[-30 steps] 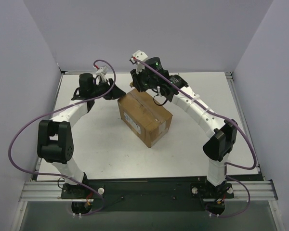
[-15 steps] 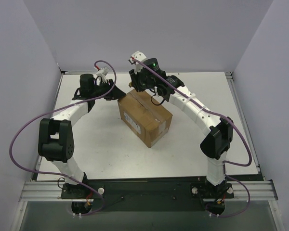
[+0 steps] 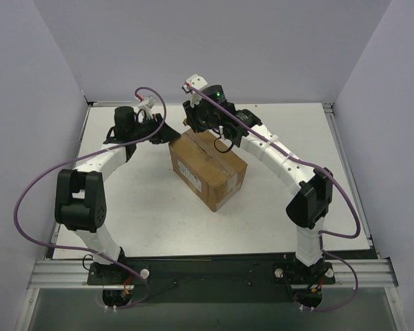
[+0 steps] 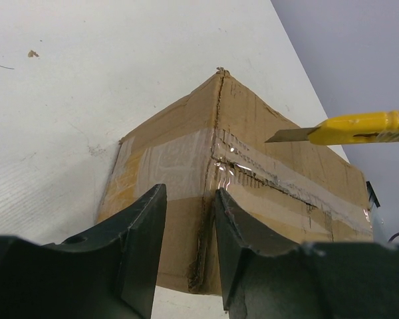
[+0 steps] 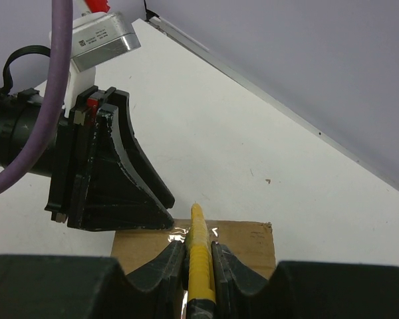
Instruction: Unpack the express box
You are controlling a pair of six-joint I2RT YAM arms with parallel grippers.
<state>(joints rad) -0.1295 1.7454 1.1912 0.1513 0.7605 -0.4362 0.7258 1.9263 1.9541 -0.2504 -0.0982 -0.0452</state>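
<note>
1. The right gripper (image 5: 198,247) has its jaws closed tight on a yellow utility knife (image 5: 201,279), whose handle runs straight out between the fingers.
2. Just past those fingers the knife's blade (image 4: 289,135) is out, its tip hanging slightly above the box's top. I cannot tell whether it touches.
3. Directly below the blade is the express box (image 3: 205,169), standing on the table (image 3: 145,207) with its flaps closed. A clear tape seam (image 4: 279,178) runs along its top, under the line of the knife.
4. Ahead of the knife tip and to its left, the left gripper (image 4: 190,206) sits at the box's end. Its jaws are set with a narrow gap and nothing is clamped between them. The box's vertical corner edge shows through that gap, just beyond the fingertips.
5. On the box's side, back toward the arm bases from both grippers, lies a pale label (image 3: 193,172).
</note>
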